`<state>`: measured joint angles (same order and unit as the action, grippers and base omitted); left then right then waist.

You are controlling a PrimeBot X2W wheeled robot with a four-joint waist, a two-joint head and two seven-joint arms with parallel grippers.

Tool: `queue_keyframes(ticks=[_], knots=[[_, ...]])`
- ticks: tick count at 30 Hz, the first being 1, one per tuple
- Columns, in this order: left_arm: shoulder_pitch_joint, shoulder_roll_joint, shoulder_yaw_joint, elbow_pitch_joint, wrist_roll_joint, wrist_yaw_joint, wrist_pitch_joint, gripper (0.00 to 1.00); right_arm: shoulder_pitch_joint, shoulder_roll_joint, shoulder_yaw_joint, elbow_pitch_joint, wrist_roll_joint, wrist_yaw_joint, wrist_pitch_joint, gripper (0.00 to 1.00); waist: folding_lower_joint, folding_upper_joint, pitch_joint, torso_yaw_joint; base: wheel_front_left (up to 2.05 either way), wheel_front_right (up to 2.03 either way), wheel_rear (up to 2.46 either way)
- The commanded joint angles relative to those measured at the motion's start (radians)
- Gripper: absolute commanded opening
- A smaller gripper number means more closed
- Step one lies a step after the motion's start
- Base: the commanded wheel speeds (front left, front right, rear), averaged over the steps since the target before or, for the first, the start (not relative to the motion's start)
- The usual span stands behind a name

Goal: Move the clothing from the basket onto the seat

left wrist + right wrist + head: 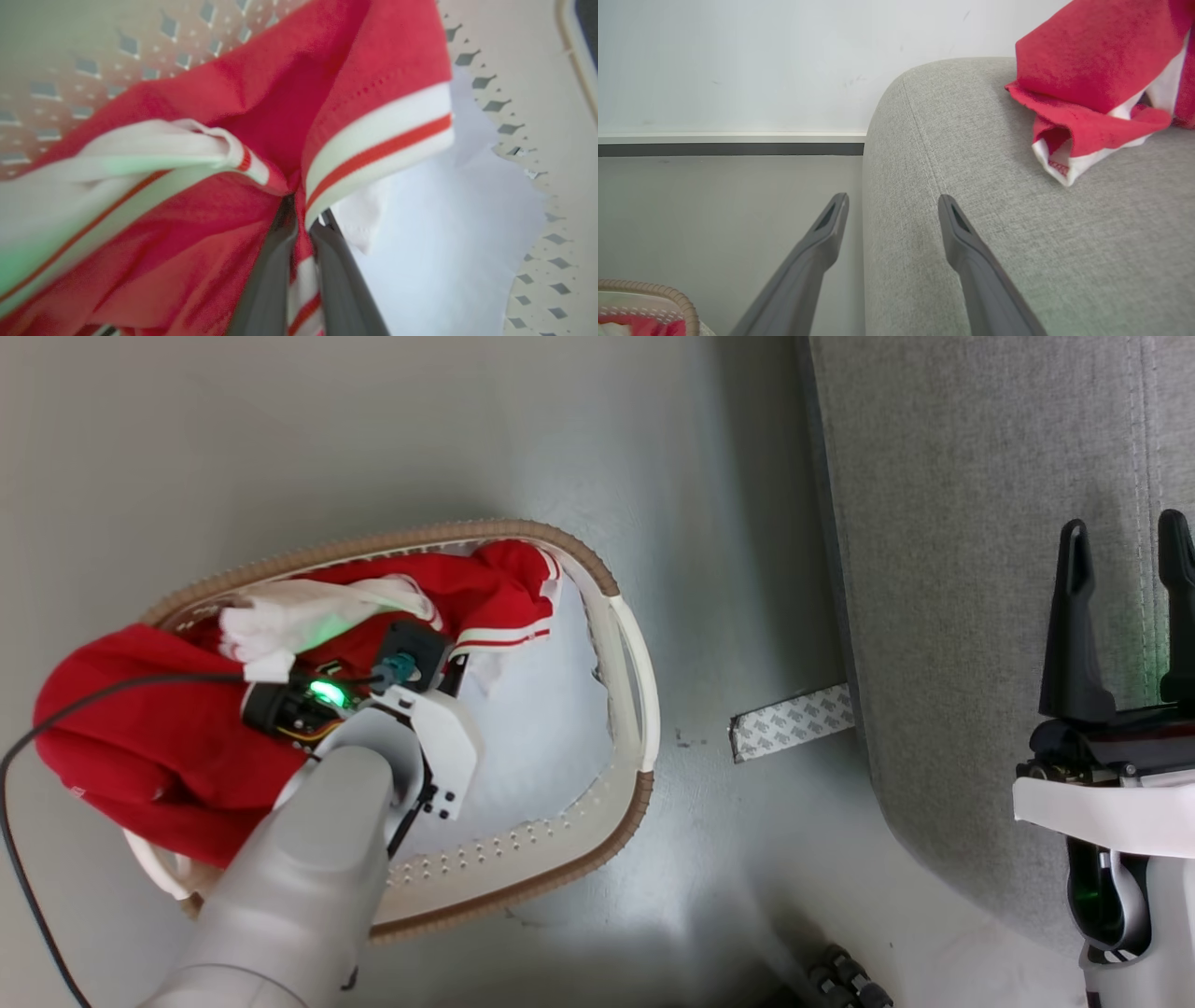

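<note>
- Under and just ahead of the right hand (1125, 523): the seat (934, 569), grey upholstery; well apart from the left hand (303, 219), off to its right across the floor (728, 569).
- Around the left hand: the basket (644, 709), oval, long axis slanting toward the seat.
- Right at the left hand's tips: the clothing (261, 93), red with white stripes, bunched at the basket end farther from the seat and spilling over the rim. Another red piece (1092, 93) already on the seat, ahead-right of the right hand.
- Left hand pressed together, pinching a striped fold; the nearer arm.
- Right hand spread, holding nothing.
- Probable next move: lift clear of the rim, carry rightward to the seat.
</note>
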<state>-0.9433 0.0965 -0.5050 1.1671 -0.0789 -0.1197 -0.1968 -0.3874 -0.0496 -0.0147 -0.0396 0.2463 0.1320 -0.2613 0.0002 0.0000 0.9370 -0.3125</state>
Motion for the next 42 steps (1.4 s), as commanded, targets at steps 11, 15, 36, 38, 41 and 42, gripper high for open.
queue_keyframes(ticks=[11, 15, 36, 38, 41, 42], knots=[[0.111, -0.039, 0.029, -0.053, -0.107, -0.006, -0.067, 0.0, 0.049, 0.0, -0.045, 0.042, -0.039, -0.003, -0.003, 1.0, -0.0002, 0.0, -0.211, 0.098, 0.0, 0.0, 0.0], [0.22, -0.037, 0.056, -0.171, -0.141, -0.007, -0.067, 0.0, 0.085, -0.001, -0.046, 0.065, -0.052, -0.003, -0.003, 1.0, -0.0002, 0.0, -0.334, 0.13, 0.0, 0.0, 0.0], [0.62, 0.037, 0.161, -0.752, -0.24, 0.044, -0.014, 0.0, 0.356, -0.001, -0.035, 0.187, -0.11, -0.003, -0.003, 1.0, -0.0002, 0.0, -0.878, 0.267, 0.0, 0.0, 0.0], [0.637, 0.051, 0.165, -0.824, -0.243, 0.054, 0.015, 0.0, 0.37, -0.001, -0.029, 0.19, -0.109, -0.003, -0.003, 1.0, -0.0002, 0.0, -0.907, 0.27, 0.0, 0.0, 0.0], [0.656, 0.072, 0.169, -0.924, -0.243, 0.069, 0.057, 0.0, 0.39, -0.001, -0.021, 0.198, -0.108, -0.003, -0.003, 1.0, -0.0002, 0.0, -0.942, 0.272, 0.0, 0.0, 0.0], [0.659, 0.08, 0.171, -0.954, -0.239, 0.075, 0.072, 0.0, 0.394, -0.001, -0.019, 0.2, -0.107, -0.003, -0.003, 1.0, -0.0002, 0.0, -0.949, 0.273, 0.0, 0.0, 0.0]])
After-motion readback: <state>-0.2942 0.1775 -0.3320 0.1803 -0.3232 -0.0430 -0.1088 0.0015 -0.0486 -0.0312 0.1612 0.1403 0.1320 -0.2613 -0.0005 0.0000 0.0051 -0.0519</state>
